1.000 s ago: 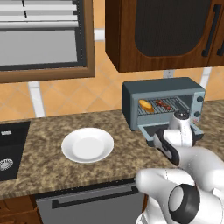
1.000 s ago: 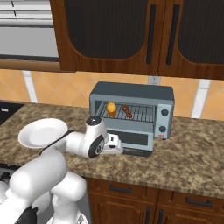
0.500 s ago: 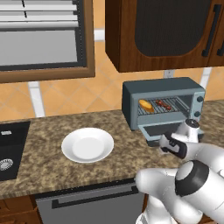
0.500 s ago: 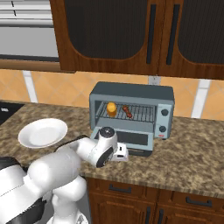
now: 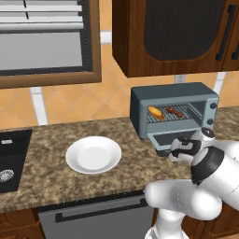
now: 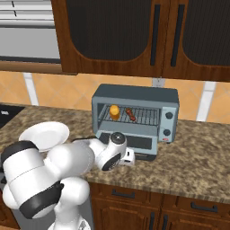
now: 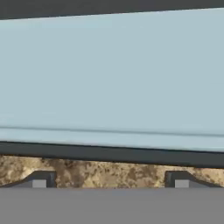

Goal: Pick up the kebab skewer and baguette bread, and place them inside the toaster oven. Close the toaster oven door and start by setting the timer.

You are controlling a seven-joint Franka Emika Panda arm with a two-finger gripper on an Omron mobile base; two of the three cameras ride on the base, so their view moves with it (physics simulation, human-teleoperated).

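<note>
Oven (image 5: 173, 108) at 2 o'clock of the plate (image 5: 93, 154) already holds bread (image 5: 156, 112) & skewer (image 5: 175, 111) on its rack. Door (image 6: 128, 143) is down, not yet shut; timer unset. Your fingers (image 7: 41, 180) are spread wide, nothing held, low at the door's front edge over the table (image 6: 202, 166).

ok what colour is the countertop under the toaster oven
Speckled brown and tan granite countertop, clearest in the left base view.

End effector (image 7: 110, 183) low, pointed forward, fingers (image 7: 39, 180) spread wide apart.
</note>
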